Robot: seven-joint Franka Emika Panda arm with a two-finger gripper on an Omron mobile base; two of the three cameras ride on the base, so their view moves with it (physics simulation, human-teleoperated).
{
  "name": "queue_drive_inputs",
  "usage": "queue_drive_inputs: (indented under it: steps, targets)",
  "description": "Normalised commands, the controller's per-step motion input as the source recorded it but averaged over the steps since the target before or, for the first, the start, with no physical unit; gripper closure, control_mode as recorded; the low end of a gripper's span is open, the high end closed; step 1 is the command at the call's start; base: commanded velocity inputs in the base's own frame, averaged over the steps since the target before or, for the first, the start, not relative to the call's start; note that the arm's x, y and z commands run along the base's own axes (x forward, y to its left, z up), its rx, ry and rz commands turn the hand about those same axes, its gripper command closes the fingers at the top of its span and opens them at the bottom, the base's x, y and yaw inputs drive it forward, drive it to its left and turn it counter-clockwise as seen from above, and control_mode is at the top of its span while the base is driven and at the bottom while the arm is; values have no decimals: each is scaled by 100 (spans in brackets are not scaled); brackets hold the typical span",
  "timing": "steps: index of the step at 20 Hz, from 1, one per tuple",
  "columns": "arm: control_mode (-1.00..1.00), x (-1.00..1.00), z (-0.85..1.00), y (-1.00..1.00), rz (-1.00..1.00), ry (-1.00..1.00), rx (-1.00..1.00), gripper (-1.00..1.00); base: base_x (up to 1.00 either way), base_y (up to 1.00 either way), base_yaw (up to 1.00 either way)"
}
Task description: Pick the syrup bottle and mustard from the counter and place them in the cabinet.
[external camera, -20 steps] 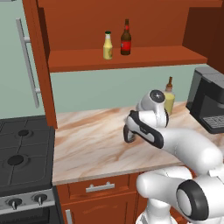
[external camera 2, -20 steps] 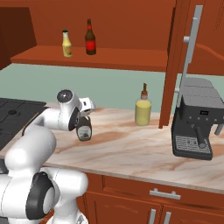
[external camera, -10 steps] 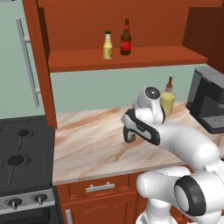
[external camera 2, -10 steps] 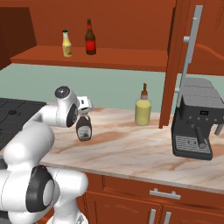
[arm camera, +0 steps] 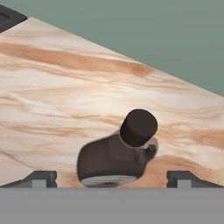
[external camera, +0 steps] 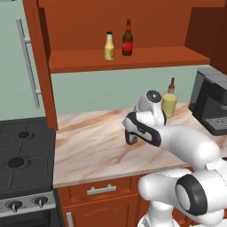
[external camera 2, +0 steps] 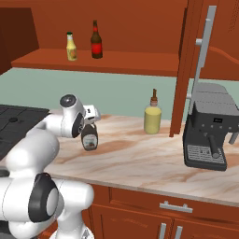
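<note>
The syrup bottle [external camera 2: 89,139], dark brown with a dark cap, stands upright on the marbled counter [external camera 2: 140,161]. My gripper [arm camera: 113,179] is open, one fingertip on each side of the bottle [arm camera: 114,158] with a gap on both sides. From the left the arm hides most of the syrup bottle [external camera: 131,140]. The mustard [external camera: 109,46], dull yellow with a brown top, stands on the counter; from the right the mustard [external camera 2: 71,46] sits to the right of the syrup bottle.
A slim brown bottle with a red label [external camera: 127,38] stands on the shelf beside a small yellow bottle. The dull-yellow mustard [external camera 2: 152,117] is at the back of the counter. A coffee machine [external camera 2: 207,135] stands at the right, a stove [external camera: 22,155] at the left.
The hand has edged slightly lower and closer around the syrup bottle. The bottle has not moved and the jaws stay open.
</note>
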Motion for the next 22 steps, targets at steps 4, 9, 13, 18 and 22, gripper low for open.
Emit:
queue_drive_inputs:
  steps: [4,9,13,18,22]
  targets:
    - [-100,19,-10,0,0,0,0,-100,0,0,0]
    - [-100,28,-10,0,-1,0,0,-100,0,0,0]
    - [-100,29,-11,0,-1,0,1,-100,0,0,0]
    - [-100,24,-16,0,-1,0,2,-100,0,0,0]
    - [-100,20,-15,0,0,0,2,-100,0,0,0]
